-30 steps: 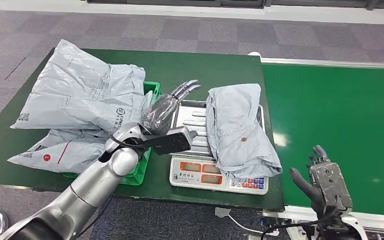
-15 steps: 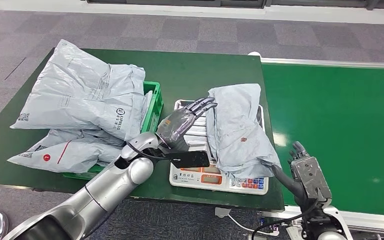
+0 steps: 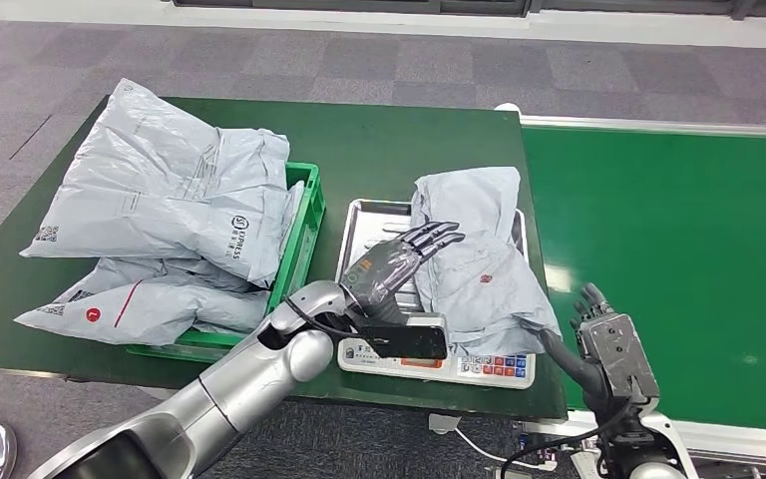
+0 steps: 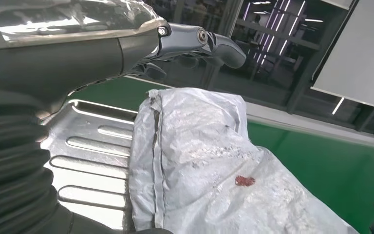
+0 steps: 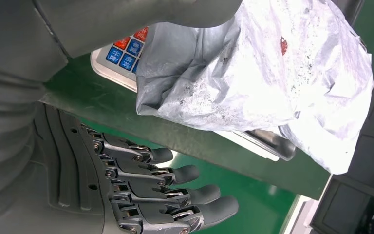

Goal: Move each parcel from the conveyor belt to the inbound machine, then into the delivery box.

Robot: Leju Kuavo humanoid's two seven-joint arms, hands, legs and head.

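With the grey parcel lying on the weighing scale at the table's front right corner, I hover my left hand, fingers spread and empty, over it, judging the next move is gripping it for the green crate.

The silver left arm rises from the lower left of the head view toward the centre, its robot hand flat, fingers extended and slightly apart, holding nothing. The right robot hand stands upright at the lower right, fingers loosely spread, empty.
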